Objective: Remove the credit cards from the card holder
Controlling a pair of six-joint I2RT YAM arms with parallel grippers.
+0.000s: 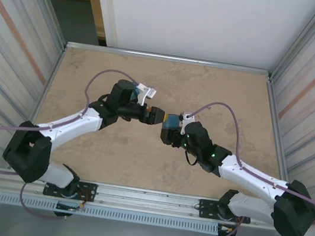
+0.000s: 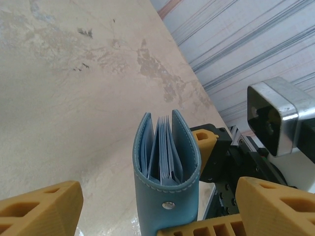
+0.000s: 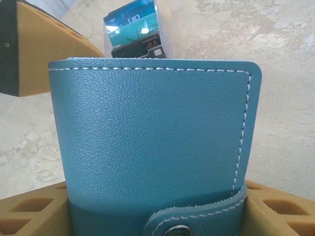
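Note:
The card holder (image 1: 173,121) is a teal-blue wallet, held upright above mid-table. My right gripper (image 1: 170,133) is shut on it across its width; its orange fingers (image 3: 29,211) flank the holder (image 3: 147,137) low down. The left wrist view looks into the holder's open end (image 2: 165,162), where grey-blue pocket panels fan out above a pale snap dot. My left gripper (image 2: 157,211) is open and straddles it, with a gap on each side. Blue and teal-green cards (image 3: 133,29) with a black piece show beyond its top edge; whether they sit in it I cannot tell.
The tan tabletop (image 1: 221,92) is walled by ribbed metal panels (image 1: 14,41) on the left and right and a white panel at the back. The right wrist camera (image 2: 280,118) sits close to my left gripper's right finger (image 2: 275,201).

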